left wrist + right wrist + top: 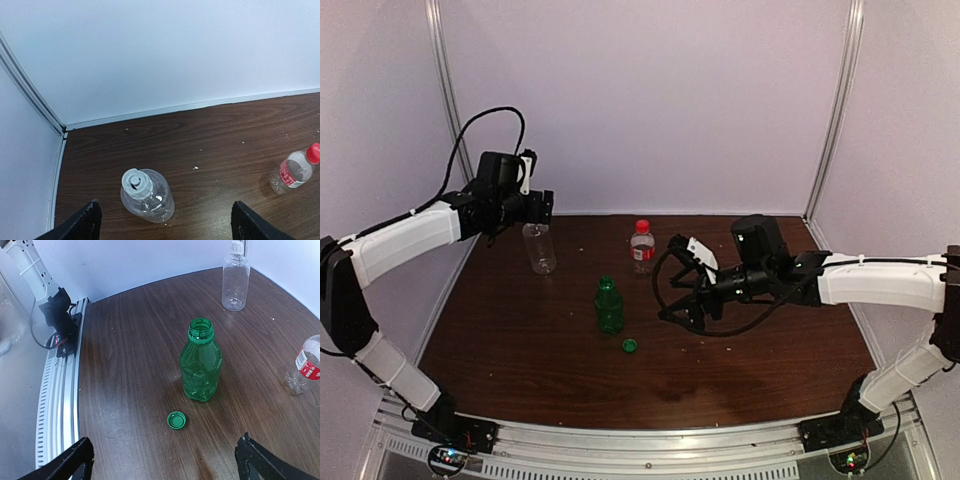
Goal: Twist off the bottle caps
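Just below the left gripper [164, 212], jaws apart, stands the white cap [136, 183]; best to lower squarely, then clamp.

Lab test cell: white panel walls [650, 100], aluminium rail [650, 445], wood-grain table [520, 340].

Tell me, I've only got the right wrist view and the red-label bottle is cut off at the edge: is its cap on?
Observer: Yes, the red cap is on the red-label bottle.
Operator: Where's the left gripper?
Observer: The left gripper is over the clear bottle, open, with its fingers wide of the bottle on both sides.
Operator: Is it touching the white cap?
Observer: No. In the left wrist view neither finger touches the white cap, which is on the bottle.
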You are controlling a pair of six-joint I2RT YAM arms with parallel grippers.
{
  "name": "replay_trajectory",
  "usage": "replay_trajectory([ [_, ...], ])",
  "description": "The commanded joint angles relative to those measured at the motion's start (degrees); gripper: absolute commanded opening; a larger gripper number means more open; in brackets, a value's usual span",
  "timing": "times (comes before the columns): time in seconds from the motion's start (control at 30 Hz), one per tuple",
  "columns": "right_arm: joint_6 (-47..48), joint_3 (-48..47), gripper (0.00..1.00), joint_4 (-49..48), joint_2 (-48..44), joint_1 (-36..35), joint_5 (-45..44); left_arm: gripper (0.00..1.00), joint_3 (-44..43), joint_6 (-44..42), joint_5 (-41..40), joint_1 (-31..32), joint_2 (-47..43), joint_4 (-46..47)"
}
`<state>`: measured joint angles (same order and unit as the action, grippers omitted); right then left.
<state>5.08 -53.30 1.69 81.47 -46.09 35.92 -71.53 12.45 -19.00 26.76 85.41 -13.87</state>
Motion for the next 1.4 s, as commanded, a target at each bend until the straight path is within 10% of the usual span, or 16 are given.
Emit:
replay_trajectory([
  [0.0,1.0,-0.2,1.0,0.4,-1.6,0.4,-0.7,0.9,-4.8,-0.7,2.1,-3.7,4.9,-0.6],
  [0.6,1.7,-0.2,1.0,1.8,-0.4,0.4,-1.7,0.71,-10.3,-1.0,8.7,-9.4,18.3,-0.9],
  [1.37,-0.2,-4.3,1.0,3.7,1.6,0.4,-6.5,0.25,-7.2,-5.0,16.4,-9.4,11.6,1.2],
])
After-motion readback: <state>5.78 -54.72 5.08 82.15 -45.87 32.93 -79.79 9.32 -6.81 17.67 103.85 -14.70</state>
